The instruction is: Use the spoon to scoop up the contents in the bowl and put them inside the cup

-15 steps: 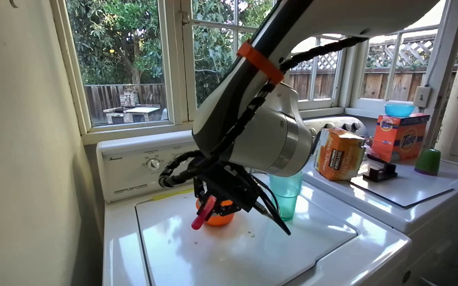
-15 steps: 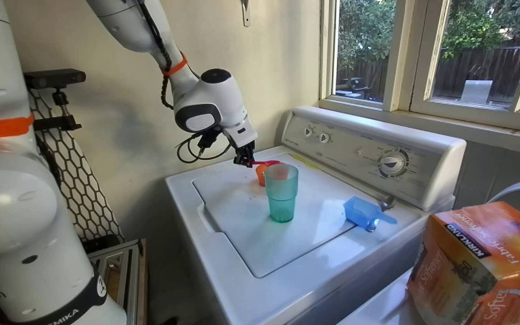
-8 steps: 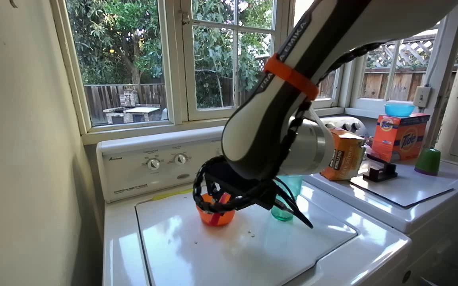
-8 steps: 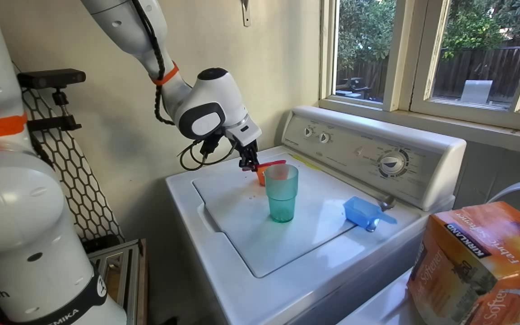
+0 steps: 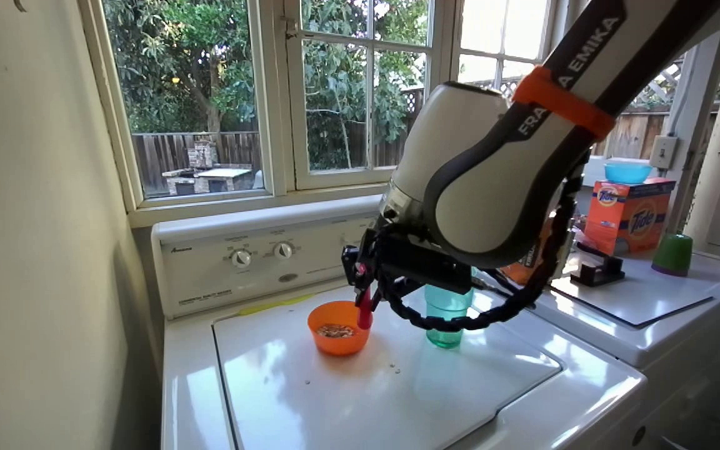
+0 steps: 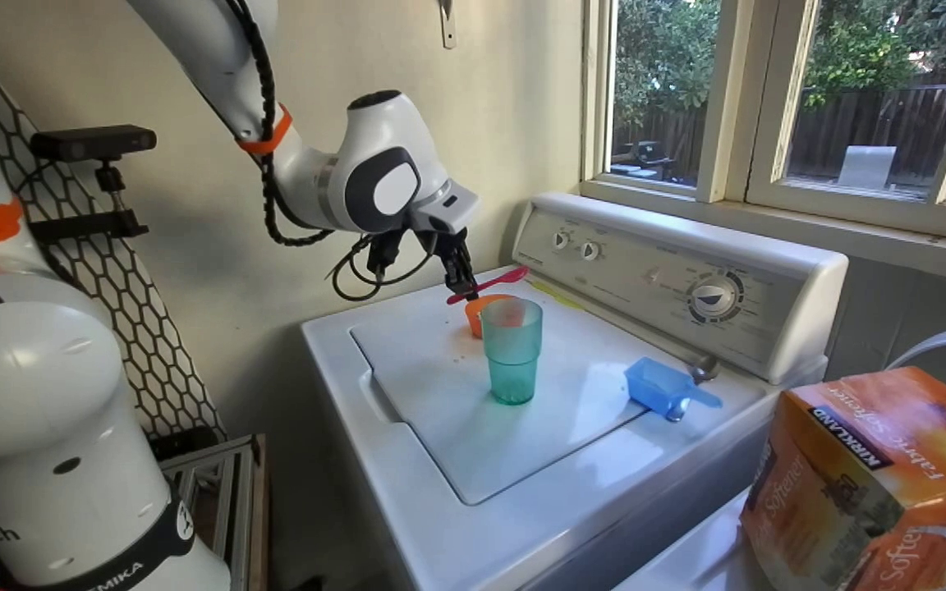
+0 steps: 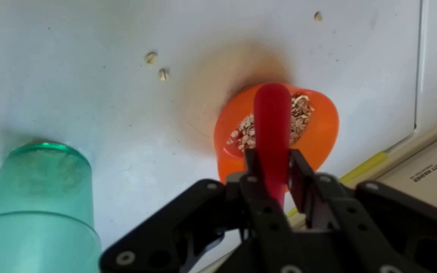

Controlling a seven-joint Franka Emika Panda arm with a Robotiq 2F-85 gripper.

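My gripper (image 7: 272,161) is shut on the handle of the red-pink spoon (image 6: 509,277). In both exterior views the spoon (image 5: 365,312) is above the orange bowl (image 5: 339,345), tilted with its scoop end raised toward the control panel. I cannot tell whether the scoop carries anything; it is hidden in the wrist view. The bowl (image 7: 323,121) holds oat-like flakes (image 7: 300,113), partly covered by the spoon handle (image 7: 273,113). The teal cup (image 6: 512,369) stands upright apart from the bowl; in the wrist view the cup (image 7: 36,235) is at lower left.
A few loose flakes (image 7: 151,57) lie on the white washer lid (image 5: 335,412). A yellow utensil (image 5: 272,305) lies by the panel. A blue scoop (image 6: 662,386) is beyond the cup. The softener box (image 6: 875,468), Tide box (image 5: 629,219) and small green cup (image 5: 672,255) stand to the side.
The gripper and spoon have risen above the bowl, and the wrist has turned. The spoon has gone from nearly level to tilted, scoop end up. The bowl and cup have not moved.
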